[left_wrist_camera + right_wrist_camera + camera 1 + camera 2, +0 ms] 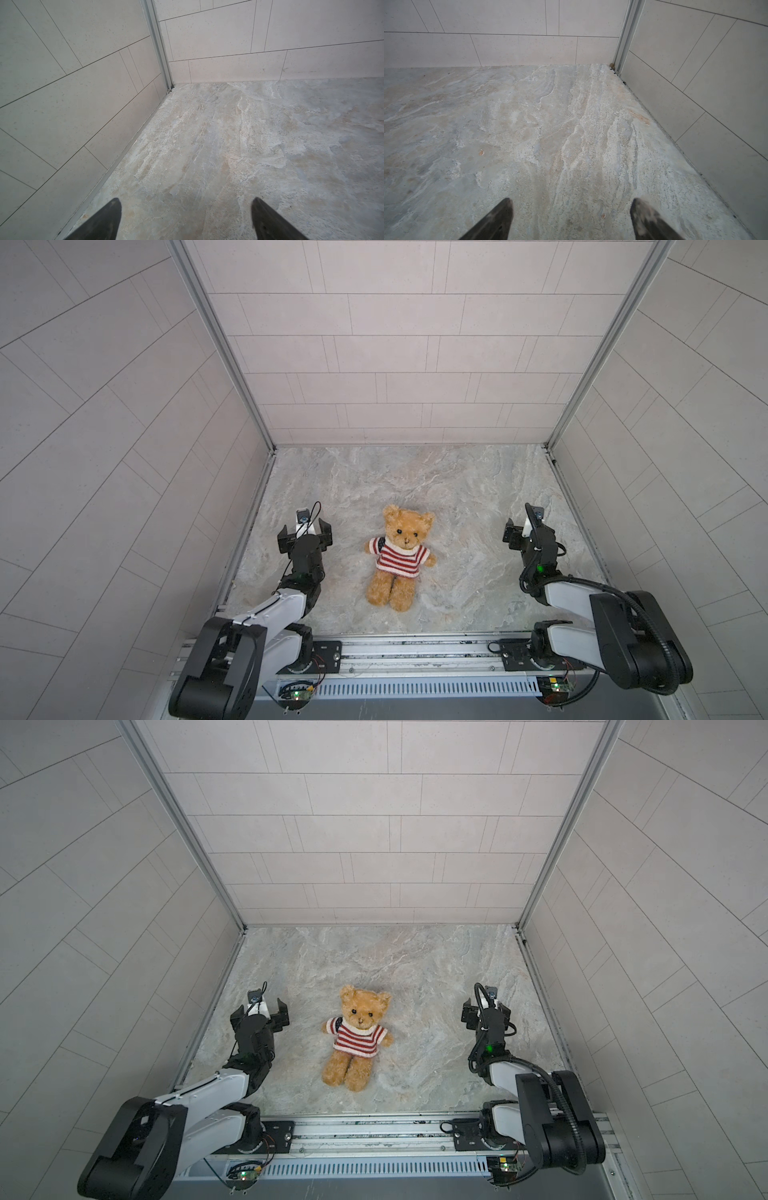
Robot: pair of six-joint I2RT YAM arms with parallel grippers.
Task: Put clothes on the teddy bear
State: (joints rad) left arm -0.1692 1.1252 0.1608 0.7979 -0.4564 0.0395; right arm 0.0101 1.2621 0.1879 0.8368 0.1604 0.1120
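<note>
In both top views the teddy bear lies face up in the middle of the marbled worktop, wearing a red-and-white striped sweater. The left tool and right tool hang well apart from it, one on each side, bare worktop between.

Left wrist view: the left tool is spread wide over the worktop near a corner of the tiled walls.

Right wrist view: the right tool is likewise spread, pinching nothing

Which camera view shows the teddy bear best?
Both top views: the teddy bear lies whole, face up, wearing its sweater. The wrist views miss it: just table beyond the left pincer and right pincer.
</note>
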